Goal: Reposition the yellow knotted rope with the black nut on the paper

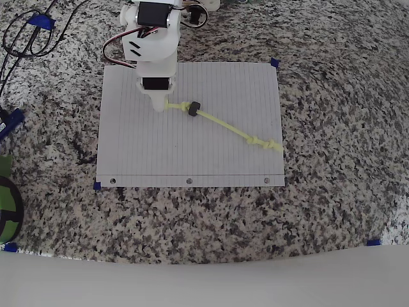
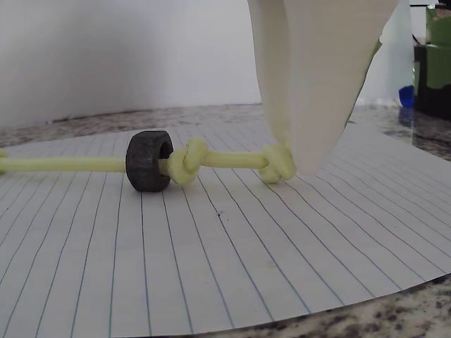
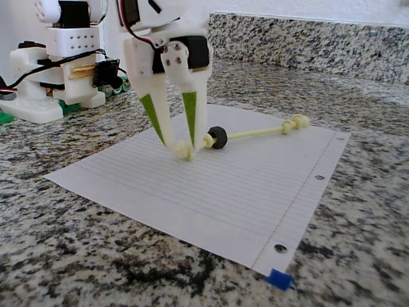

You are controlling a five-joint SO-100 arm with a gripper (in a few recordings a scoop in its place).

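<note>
Tool: I had it pinched on the end knot of the yellow knotted rope, to drag it.
Rope: lay diagonally across the paper, far end at the edge.
Black nut: threaded beside the tool.

A pale yellow-green rope carries a black nut on white paper ruled with thin lines. The counter is speckled grey, black and white granite, with blue tape at a paper corner. The white gripper has green strips on its fingers.
</note>
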